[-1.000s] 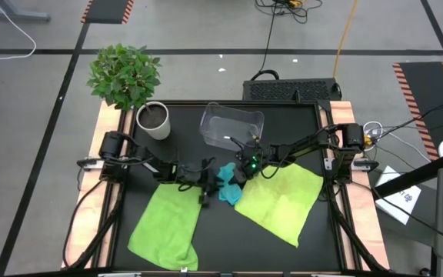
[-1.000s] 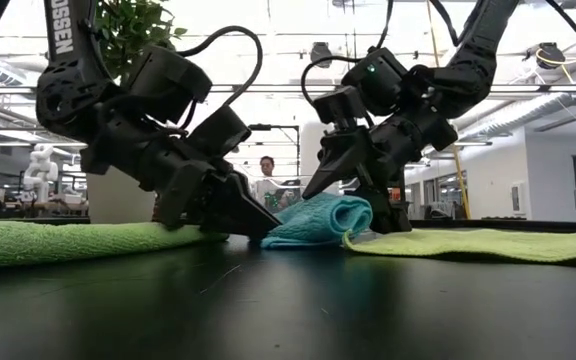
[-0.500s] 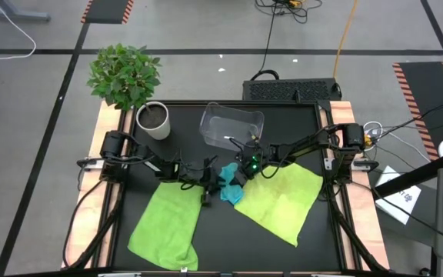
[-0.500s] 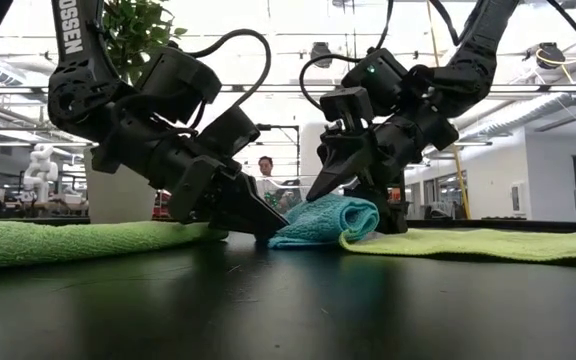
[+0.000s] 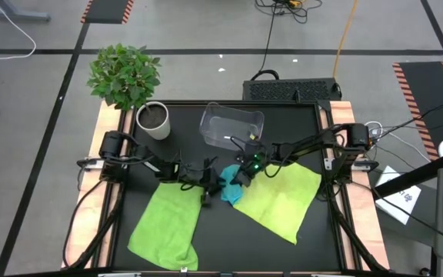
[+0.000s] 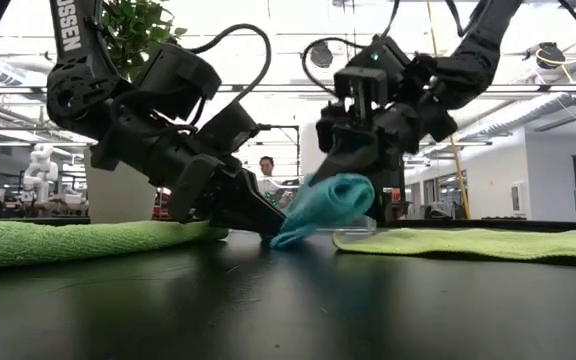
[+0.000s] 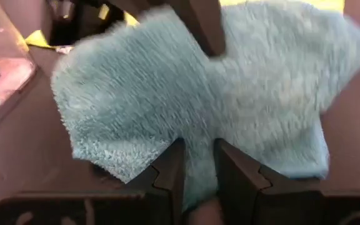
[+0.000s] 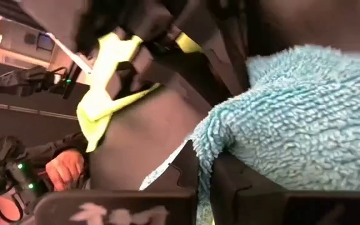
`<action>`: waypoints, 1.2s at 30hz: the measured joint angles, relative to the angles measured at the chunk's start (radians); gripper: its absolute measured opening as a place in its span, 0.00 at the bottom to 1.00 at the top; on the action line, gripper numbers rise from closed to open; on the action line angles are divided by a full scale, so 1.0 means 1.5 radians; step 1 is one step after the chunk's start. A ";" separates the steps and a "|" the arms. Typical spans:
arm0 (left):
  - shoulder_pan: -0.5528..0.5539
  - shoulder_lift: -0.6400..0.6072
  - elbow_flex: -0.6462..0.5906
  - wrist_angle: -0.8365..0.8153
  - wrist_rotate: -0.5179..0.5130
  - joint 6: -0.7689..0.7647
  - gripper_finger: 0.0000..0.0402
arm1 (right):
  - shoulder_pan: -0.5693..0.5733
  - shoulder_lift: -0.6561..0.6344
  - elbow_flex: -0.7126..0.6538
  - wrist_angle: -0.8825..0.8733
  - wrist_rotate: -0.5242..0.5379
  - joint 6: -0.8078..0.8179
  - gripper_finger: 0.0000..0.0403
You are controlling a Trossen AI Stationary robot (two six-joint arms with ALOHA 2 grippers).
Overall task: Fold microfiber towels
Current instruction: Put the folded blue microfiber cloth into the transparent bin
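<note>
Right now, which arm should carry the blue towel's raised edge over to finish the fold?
Probably the right. The right gripper holds the turquoise towel lifted off the table, jaws shut. The left gripper pins its low edge, best left as anchor.
</note>
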 joint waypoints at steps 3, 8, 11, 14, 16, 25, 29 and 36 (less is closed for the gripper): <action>-0.013 -0.024 -0.001 -0.026 -0.005 0.025 0.23 | 0.000 -0.027 0.000 -0.003 -0.003 -0.009 0.01; -0.044 -0.096 -0.001 -0.080 -0.065 0.063 0.23 | -0.004 -0.066 0.001 -0.059 -0.005 -0.034 0.01; -0.061 -0.139 -0.001 -0.129 -0.091 0.062 0.23 | -0.010 -0.090 0.001 -0.073 -0.004 -0.055 0.00; -0.073 -0.170 -0.001 -0.185 -0.102 0.038 0.23 | -0.019 -0.109 0.001 -0.074 -0.004 -0.074 0.00; -0.081 -0.170 -0.001 -0.201 -0.102 0.021 0.23 | -0.032 -0.122 0.001 -0.073 -0.003 -0.085 0.00; -0.097 -0.154 -0.001 -0.229 -0.104 -0.013 0.23 | -0.110 -0.179 0.017 -0.068 -0.023 -0.122 0.00; -0.097 -0.151 -0.001 -0.232 -0.104 -0.015 0.23 | -0.153 -0.185 0.043 -0.069 -0.050 -0.142 0.00; -0.097 -0.151 -0.001 -0.244 -0.104 -0.016 0.23 | -0.258 -0.185 0.123 -0.159 -0.174 -0.178 0.00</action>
